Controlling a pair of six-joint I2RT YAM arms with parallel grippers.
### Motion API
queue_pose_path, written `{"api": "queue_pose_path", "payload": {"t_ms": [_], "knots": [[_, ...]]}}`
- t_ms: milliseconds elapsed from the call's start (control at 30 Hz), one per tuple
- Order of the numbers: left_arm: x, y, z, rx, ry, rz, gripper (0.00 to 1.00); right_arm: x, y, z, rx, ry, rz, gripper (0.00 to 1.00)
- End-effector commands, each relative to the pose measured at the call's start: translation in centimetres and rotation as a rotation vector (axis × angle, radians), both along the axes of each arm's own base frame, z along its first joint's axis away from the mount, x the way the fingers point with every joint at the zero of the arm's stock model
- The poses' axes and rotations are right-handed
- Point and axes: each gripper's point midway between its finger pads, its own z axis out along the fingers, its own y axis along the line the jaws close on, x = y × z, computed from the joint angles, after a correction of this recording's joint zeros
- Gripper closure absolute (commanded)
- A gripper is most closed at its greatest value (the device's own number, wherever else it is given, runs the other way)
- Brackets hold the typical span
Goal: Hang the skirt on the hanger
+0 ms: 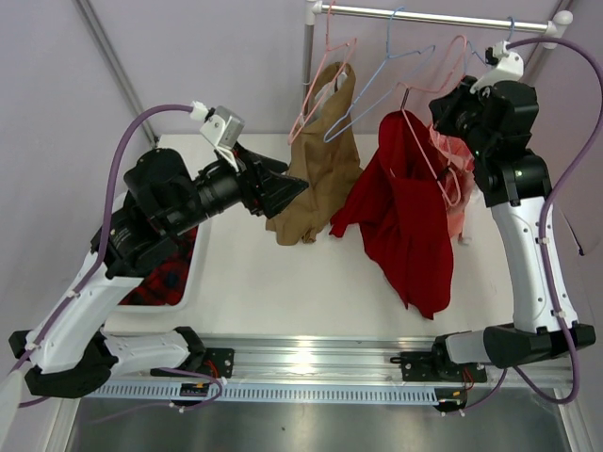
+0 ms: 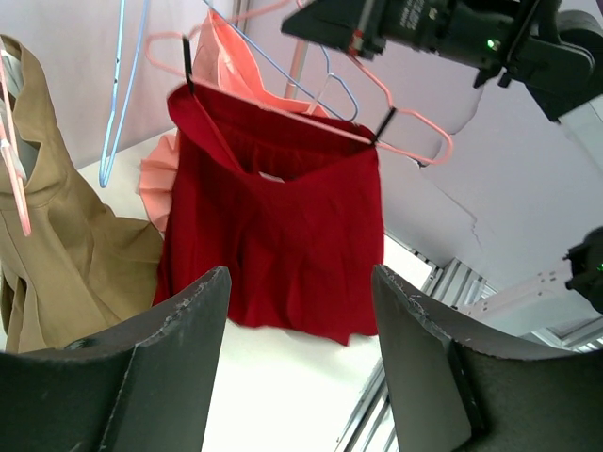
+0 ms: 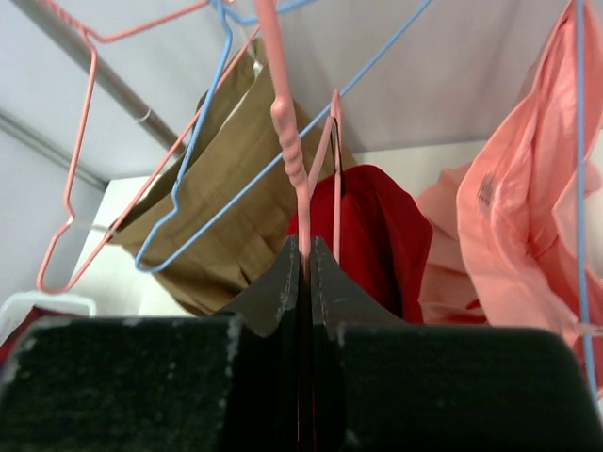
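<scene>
The deep-red skirt (image 1: pixel 405 212) hangs from the pale-pink hanger (image 1: pixel 426 155), its hem clear above the table. In the left wrist view two black clips pin the skirt (image 2: pixel 283 235) by its waistband to the hanger (image 2: pixel 415 141). My right gripper (image 1: pixel 441 105) is raised near the rail and shut on the hanger's pink wire (image 3: pixel 287 141); its jaws (image 3: pixel 303 247) press together around it, with the skirt (image 3: pixel 377 235) below. My left gripper (image 1: pixel 297 188) hovers left of the skirt, open (image 2: pixel 300 275) with nothing between its fingers.
A tan garment (image 1: pixel 316 179) hangs on another pink hanger from the rail (image 1: pixel 443 17). A light-blue hanger (image 1: pixel 377 85) hangs beside it. A salmon-pink garment (image 1: pixel 457 179) hangs behind the skirt. A white bin (image 1: pixel 193 282) at the left holds plaid cloth.
</scene>
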Motion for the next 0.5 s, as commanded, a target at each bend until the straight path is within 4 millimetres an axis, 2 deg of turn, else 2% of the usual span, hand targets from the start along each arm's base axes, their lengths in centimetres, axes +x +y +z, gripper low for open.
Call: {"api": "queue_pose_path", "payload": {"t_ms": [0, 200, 467], "knots": [[-0.7, 1.3, 2.2, -0.034, -0.054, 0.013, 0.34, 0.0, -2.2, 9.4, 0.020, -0.296, -0.143, 1.00], [-0.8, 1.5, 2.2, -0.027, -0.056, 0.015, 0.34, 1.6, -4.0, 10.9, -0.025, -0.329, -0.258, 1.00], [-0.8, 1.2, 1.9, -0.017, -0.052, 0.004, 0.34, 3.9, -5.8, 12.0, -0.067, -0.397, -0.274, 1.00]]}}
